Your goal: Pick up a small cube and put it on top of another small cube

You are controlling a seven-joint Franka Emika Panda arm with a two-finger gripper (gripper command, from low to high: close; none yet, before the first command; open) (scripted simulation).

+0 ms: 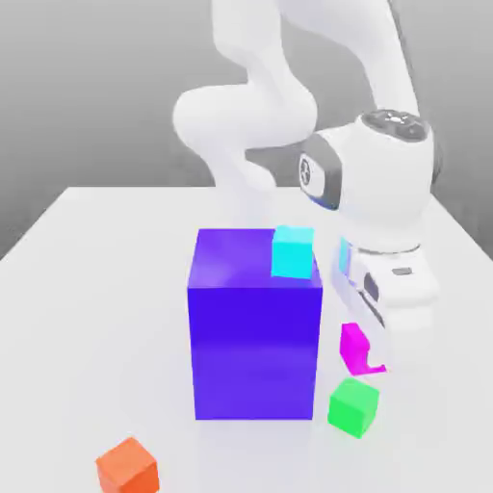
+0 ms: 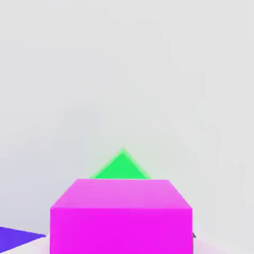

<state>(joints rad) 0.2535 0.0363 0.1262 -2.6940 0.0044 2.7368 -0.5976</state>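
Observation:
The small cube (image 1: 359, 349), glossy magenta-pink, hangs tilted just under my hand, at the exterior view's right of the big blue-violet block (image 1: 255, 327). My gripper (image 1: 368, 345) is shut on it and holds it a little above the table. A green cube (image 1: 352, 406) rests on the table just below and in front of the held cube. In the hand view the small cube (image 2: 121, 216) looms close, with the green cube (image 2: 121, 166) peeking out beyond it.
A cyan cube (image 1: 293, 252) sits on top of the blue-violet block, near its right edge. An orange cube (image 1: 127, 466) lies near the table's front, at the exterior view's left. The white table (image 1: 87, 289) spreads around them.

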